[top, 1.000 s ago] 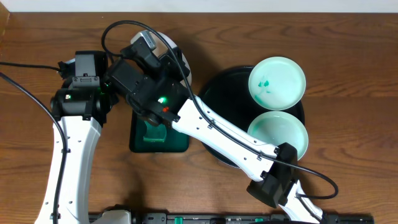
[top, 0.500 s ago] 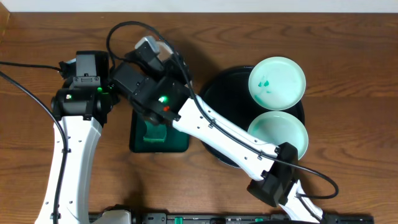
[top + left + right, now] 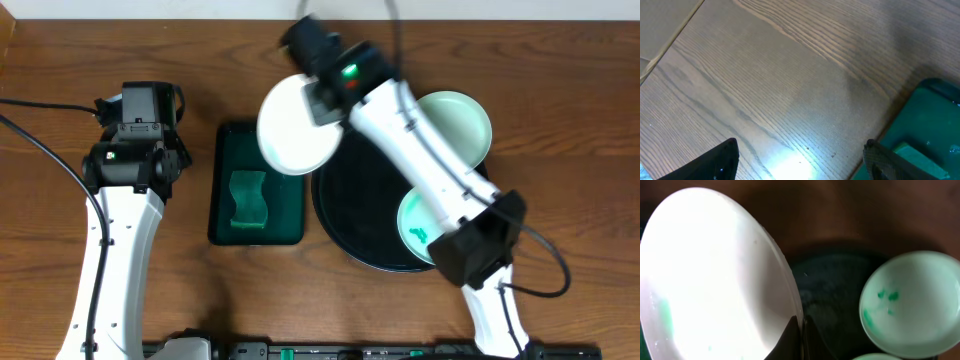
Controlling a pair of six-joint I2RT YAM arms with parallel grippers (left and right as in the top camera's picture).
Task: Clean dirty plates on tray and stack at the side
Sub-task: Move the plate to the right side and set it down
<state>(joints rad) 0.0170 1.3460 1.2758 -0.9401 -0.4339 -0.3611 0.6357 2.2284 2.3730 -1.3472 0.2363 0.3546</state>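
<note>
Upper left, the left hand (image 3: pixel 800 145) hangs wide open and empty over bare desk (image 3: pixel 765 75). At top centre the right hand (image 3: pixel 801 335) pinches tight the rim of a tilted plate (image 3: pixel 297 125), above the left edge of the tray (image 3: pixel 345 215); two plates (image 3: pixel 465 130) lie on it. So thin a pinch could let it slip onto them. A second ago this arm covered the green tray (image 3: pixel 225 225); it has swung right.

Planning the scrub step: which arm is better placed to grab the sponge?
Left. The left gripper is open over the table beside the green tray holding the sponge; the right gripper is shut on a plate.
</note>
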